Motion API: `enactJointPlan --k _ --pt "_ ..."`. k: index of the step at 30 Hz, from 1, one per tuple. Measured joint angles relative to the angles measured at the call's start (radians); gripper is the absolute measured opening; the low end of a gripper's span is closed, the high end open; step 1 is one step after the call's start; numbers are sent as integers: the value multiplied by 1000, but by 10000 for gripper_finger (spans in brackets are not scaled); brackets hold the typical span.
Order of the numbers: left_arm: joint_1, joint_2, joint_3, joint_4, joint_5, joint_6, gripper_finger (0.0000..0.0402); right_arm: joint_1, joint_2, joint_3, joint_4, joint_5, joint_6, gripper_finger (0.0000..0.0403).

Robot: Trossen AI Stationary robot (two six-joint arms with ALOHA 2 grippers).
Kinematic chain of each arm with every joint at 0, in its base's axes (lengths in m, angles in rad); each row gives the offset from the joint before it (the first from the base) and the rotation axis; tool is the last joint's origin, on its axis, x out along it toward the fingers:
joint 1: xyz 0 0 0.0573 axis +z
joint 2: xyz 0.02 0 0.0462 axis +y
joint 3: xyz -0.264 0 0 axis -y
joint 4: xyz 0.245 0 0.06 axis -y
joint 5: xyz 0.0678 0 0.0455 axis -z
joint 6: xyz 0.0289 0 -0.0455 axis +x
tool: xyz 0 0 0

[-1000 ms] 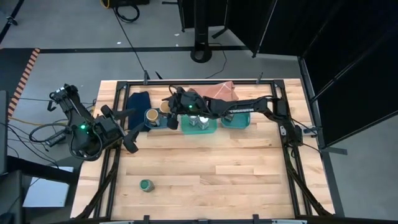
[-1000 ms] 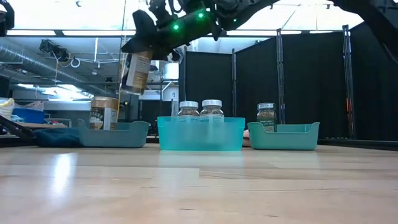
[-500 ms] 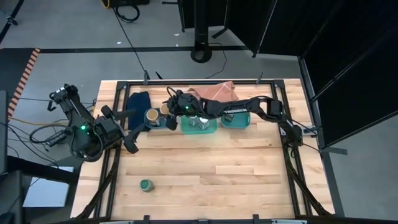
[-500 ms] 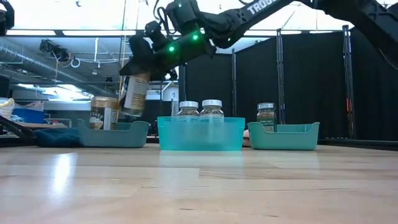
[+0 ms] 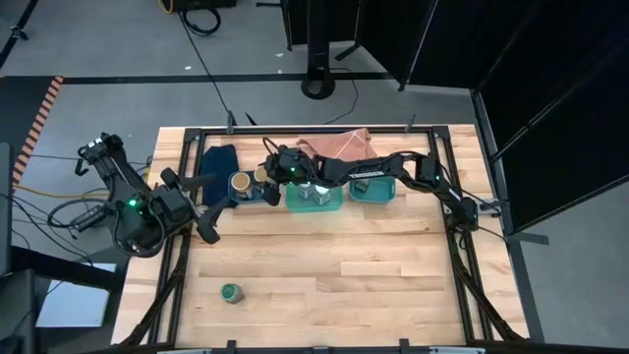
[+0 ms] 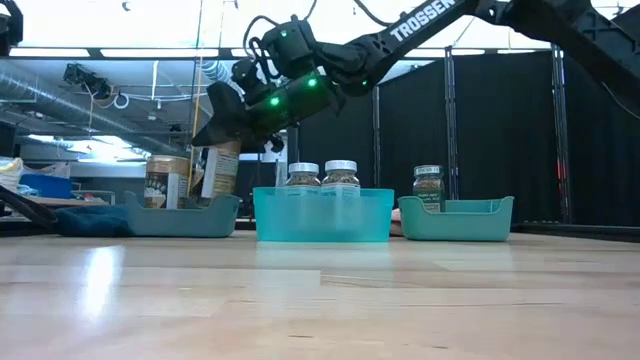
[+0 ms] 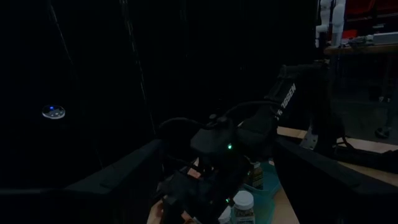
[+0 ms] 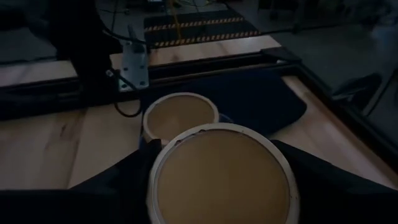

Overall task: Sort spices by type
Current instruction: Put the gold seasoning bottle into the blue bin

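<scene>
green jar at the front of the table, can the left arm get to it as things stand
Probably yes. The green jar stands alone on bare wood with nothing around it, and the left gripper waits open at the table's left edge, on the jar's side. Actual reach can't be confirmed.

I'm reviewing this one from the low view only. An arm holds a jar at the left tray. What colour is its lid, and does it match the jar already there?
Observer: The right end effector grips a tan-lidded jar. The right wrist view shows its lid next to a second tan-lidded jar of the same colour.
Operator: Are any jars outside the trays?
Observer: One. The high view shows a green-lidded jar alone on the table, front left.
Operator: Where's the other arm?
Observer: The left end effector waits open at the table's left edge, holding nothing.
</scene>
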Motion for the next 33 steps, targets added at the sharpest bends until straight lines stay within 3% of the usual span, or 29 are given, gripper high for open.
enactJointPlan --k 33 --pt "0 2 0 0 0 0 308 -33 47 0 36 -65 43 285"
